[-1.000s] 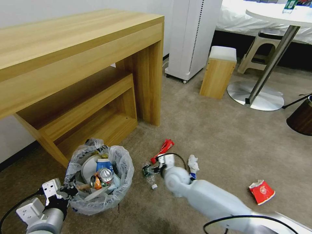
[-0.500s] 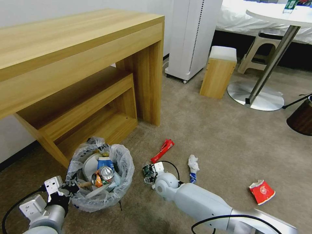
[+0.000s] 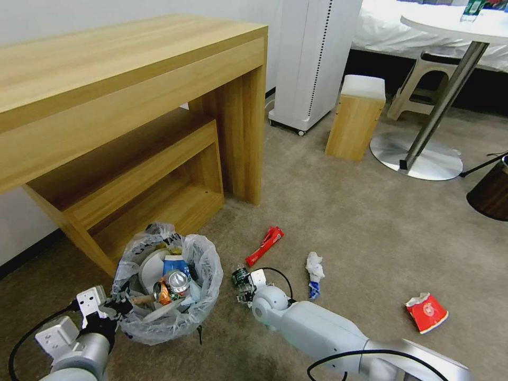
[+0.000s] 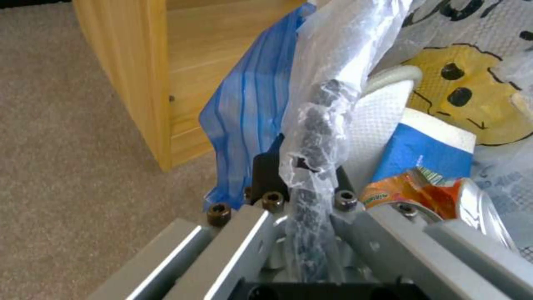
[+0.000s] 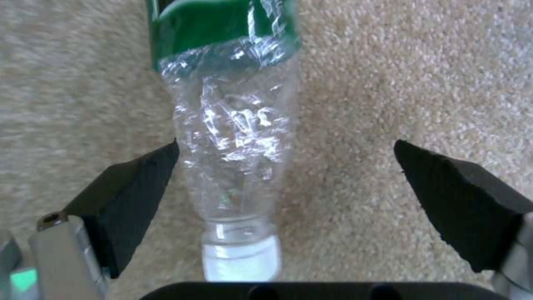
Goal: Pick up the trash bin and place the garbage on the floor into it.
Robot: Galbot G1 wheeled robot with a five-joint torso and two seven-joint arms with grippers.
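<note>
The left claw (image 3: 114, 308) is closed on the near rim of the trash bin (image 3: 168, 286), pinching the crinkly translucent bag and the dark rim between its fingers (image 4: 266, 166), as the left wrist view shows closely. The bin stands on the beige carpeted floor (image 3: 344, 222) just in front of the lower shelf of the wooden desk (image 3: 132, 95). Inside it lie a crushed can (image 3: 179, 280), a blue-and-white carton (image 3: 173, 263), an orange wrapper (image 4: 399, 189), white paper and a wooden stick (image 3: 138, 299); a yellow smiley face is printed on the bag (image 4: 472, 96). The right claw (image 3: 244, 290) is low over the carpet, to the right of the bin, reaching toward the green bottle (image 5: 227, 125). In the right wrist view its 2 black fingers (image 5: 128, 187) are spread wide, 1 on each side of the bottle's crumpled clear body; the left-hand pad in that view is at the plastic's edge and the other stands well apart, so nothing is gripped. The bottle lies flat on the carpet with its white cap (image 5: 240, 260) toward the claw's palm and its green label farther out. Other litter lies on the floor nearby: a long red packet (image 3: 264, 245) beyond the bottle, a crumpled white paper with a blue-white wrapper (image 3: 314, 273) to its right, and a crushed red-white cup (image 3: 426, 312) well apart on the right.
</note>
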